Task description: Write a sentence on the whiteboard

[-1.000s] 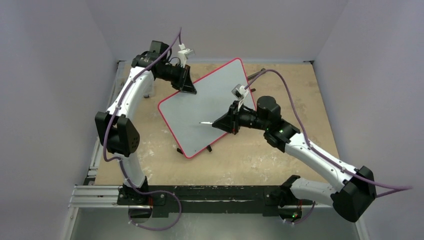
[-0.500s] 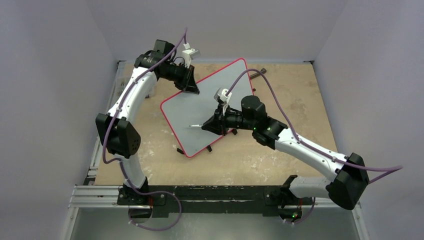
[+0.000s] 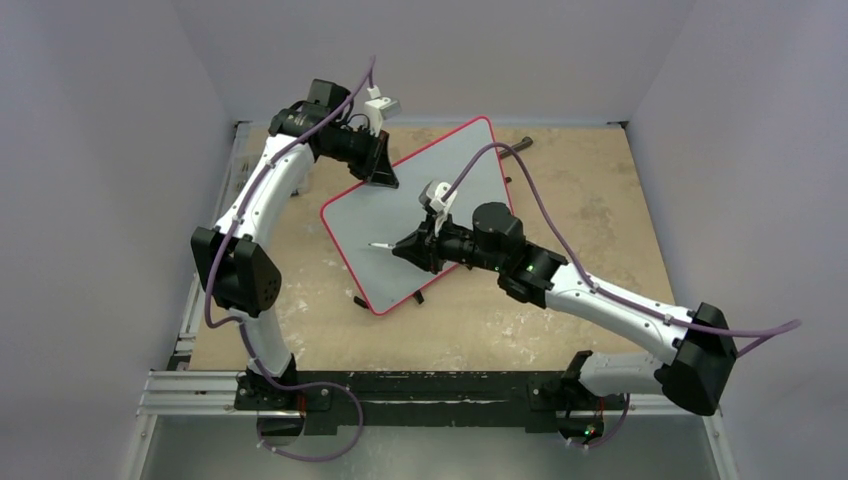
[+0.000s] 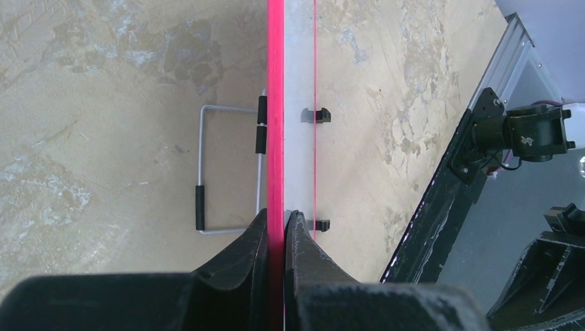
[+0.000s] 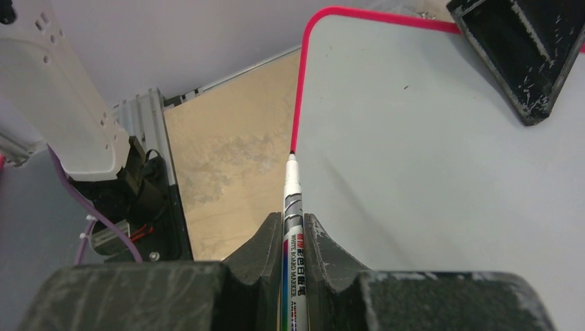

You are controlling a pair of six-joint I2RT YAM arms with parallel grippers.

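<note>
Toward the far-left part of the table (image 3: 600, 200), the whiteboard (image 3: 395, 210) sits turned at an angle, one corner reaching almost to the table's far edge. It looks tipped up rather than flat, with its near edge down on small black clips (image 3: 418, 297). I hold it that way with my left gripper (image 3: 383, 178), clenched on the red rim (image 4: 275, 103) at the board's far-left edge. My wrist view shows the two fingers pinching the rim from both faces, with the wire stand (image 4: 200, 172) on the back side. I judge this hold is there so the board will not slide or rock when it is pressed. My right gripper (image 3: 405, 247) is clamped round a marker (image 5: 292, 200), uncapped, its barrel running out between the fingers so the tip leads. The tip is over the board's left side, just beside the rim, a sensible spot to begin a line. Whether it touches the surface I cannot tell. No sentence is on the board: the white face shows bare in both views, so as I read it the writing is all to come.
</note>
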